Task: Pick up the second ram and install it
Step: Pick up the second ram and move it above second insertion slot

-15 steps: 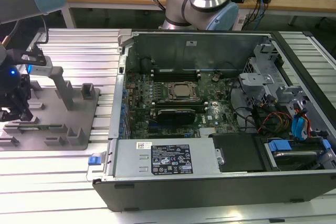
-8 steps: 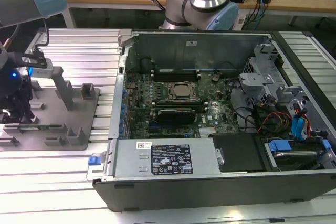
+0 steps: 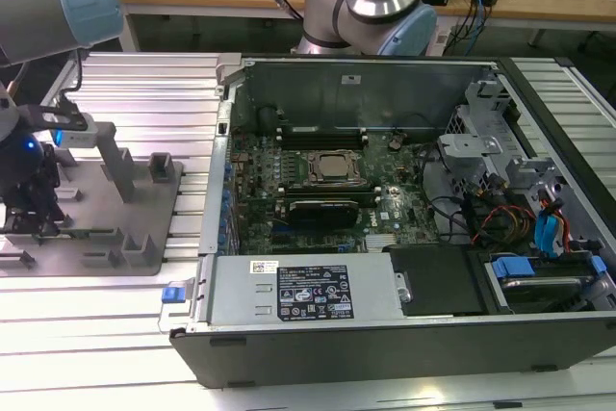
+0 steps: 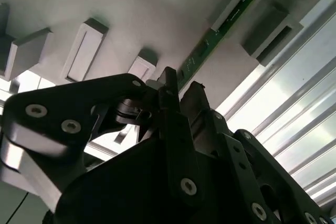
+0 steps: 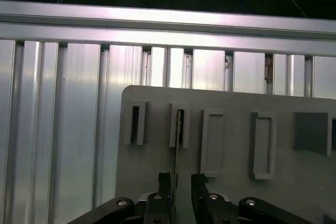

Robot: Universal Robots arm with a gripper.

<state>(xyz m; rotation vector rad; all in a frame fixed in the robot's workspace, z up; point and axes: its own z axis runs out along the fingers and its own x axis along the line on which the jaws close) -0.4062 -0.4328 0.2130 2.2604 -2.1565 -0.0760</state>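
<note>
Second ram (image 5: 177, 150) stands in tray (image 5: 236, 145), hand (image 5: 180, 178) astride.

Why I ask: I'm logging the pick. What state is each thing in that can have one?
second ram: standing on edge in a slot of the holder tray, not lifted.
tool: open, straddling the second ram.
holder tray: lying flat, with the second ram in it.
computer case: side open, motherboard exposed.
</note>
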